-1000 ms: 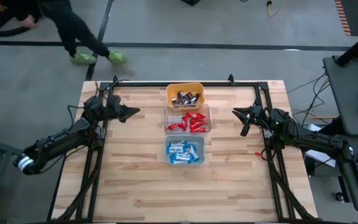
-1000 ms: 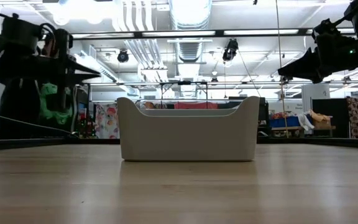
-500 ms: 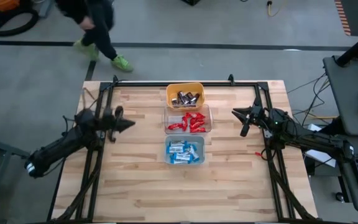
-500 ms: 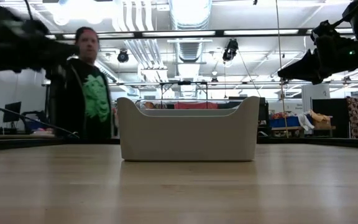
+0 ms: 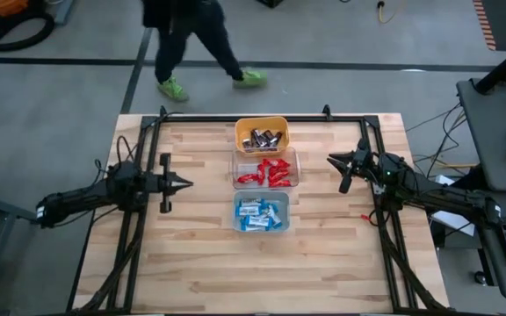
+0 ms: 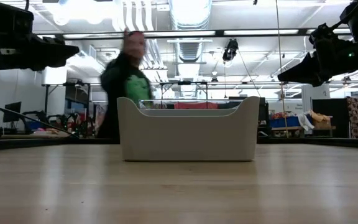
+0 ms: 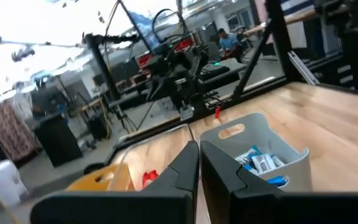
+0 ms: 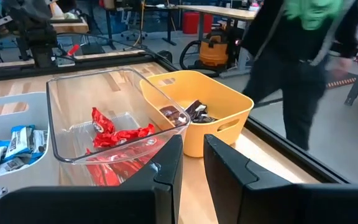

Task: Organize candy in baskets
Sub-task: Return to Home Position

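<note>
Left gripper (image 5: pixel 186 183): held over the left part of the tabletop (image 5: pixel 323 254), well apart from the bins, its tip pointing toward them. The fingers (image 7: pixel 180 169) are drawn together with nothing between them.
Right gripper (image 8: pixel 193 140): held over the right part of the tabletop, also well apart from the bins and facing them. The fingers (image 8: pixel 169 158) stand a little apart, a strip of wood shows between them, and they grip nothing.
Yellow-orange bin (image 5: pixel 246 128): the end of a row of three down the middle of the tabletop, nearest the edge by the open floor. It holds the dark brown and silver bars (image 5: pixel 264 138).
Clear bin (image 5: pixel 293 167): the middle of the row, just beside the yellow-orange one. It holds the red-wrapped bars (image 5: pixel 269 172).
Grey-blue bin (image 5: pixel 283 211): the other end of the row, a small gap from the clear bin. It holds the blue-and-white bars (image 5: pixel 256 215). In the low view it stands in front, with only a clear rim showing above it.
Person (image 5: pixel 190 35): on the floor beyond the tabletop, in dark clothes and bright green shoes. In the low view the person is blurred behind the grey-blue bin.
</note>
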